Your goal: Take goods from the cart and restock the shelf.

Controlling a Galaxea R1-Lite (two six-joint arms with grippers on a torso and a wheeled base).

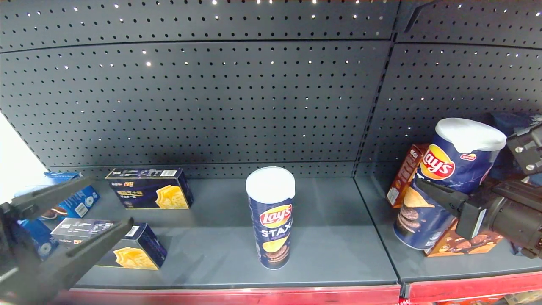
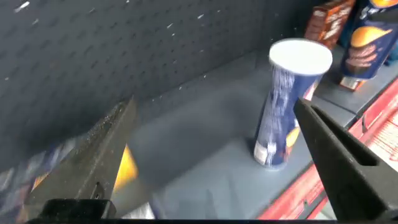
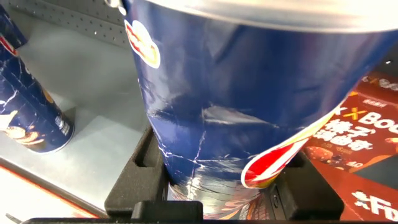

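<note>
Right gripper (image 1: 438, 199) has its jaws clamped across the lower-middle body of a chip can (image 1: 459, 167). The can is tilted, lid leaning toward the arm, over the right-hand bay of the shelf (image 1: 330, 237) and just in front of two brown cookie boxes (image 1: 405, 173). The can's base is low near the shelf, but I can't tell if it touches. A second chip can (image 1: 271, 220) stands upright mid-shelf in the left bay, well apart from the held one. Left gripper (image 1: 111, 201) hangs at the shelf's front left with its jaws spread wide and nothing in them, above the nearer of two navy-and-yellow cracker boxes (image 1: 123, 248); blue cookie packs (image 1: 72, 201) lie beside it.

Handling guess: the can is a light cardboard tube, stiff enough but dentable, with a glossy wrap that is likely slick, so a firm mid-body pinch like this one looks right. Stay off the white plastic lid, which could pop. It is tall and narrow, so it tips easily and should go down flat on its base.

Hard to see: the far jaw is behind the can in the head view. The right wrist view has the can's bottom hidden in the gripper. Part of the cookie boxes is covered by the can and arm, and the packs at far left are cut off by the left gripper.
</note>
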